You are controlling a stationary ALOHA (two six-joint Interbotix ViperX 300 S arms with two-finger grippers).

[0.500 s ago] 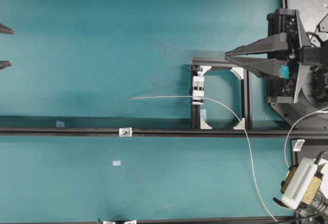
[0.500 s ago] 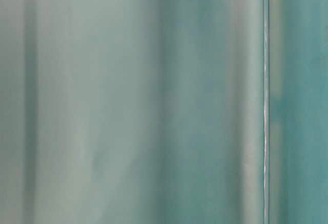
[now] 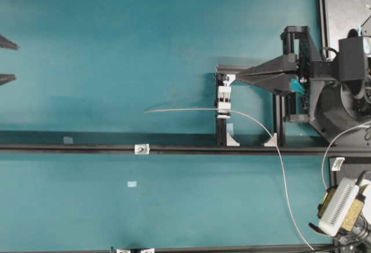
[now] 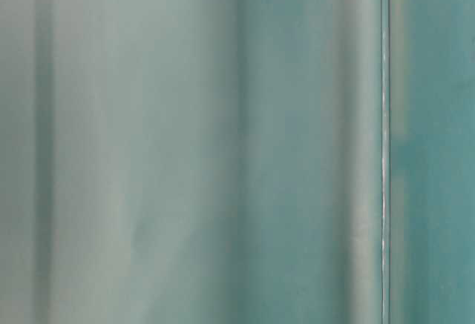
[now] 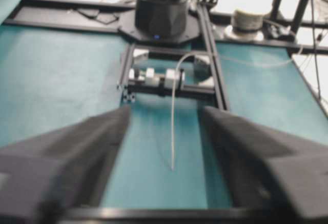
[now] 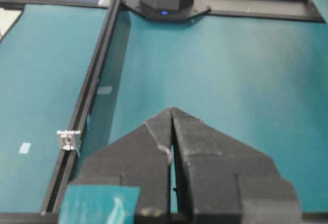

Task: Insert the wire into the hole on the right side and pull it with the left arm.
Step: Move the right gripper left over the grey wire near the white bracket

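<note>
The black right gripper with the teal patch (image 3: 239, 77) has closed its jaws and reached further left, tips now beside the white clamp (image 3: 224, 98)

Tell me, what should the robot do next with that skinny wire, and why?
Probably the left gripper should move across toward the wire's free tip. The wire already passes through the white clamp block and lies loose on the mat, the left gripper is open and far off at the edge, and the right gripper is shut, holding nothing.
</note>
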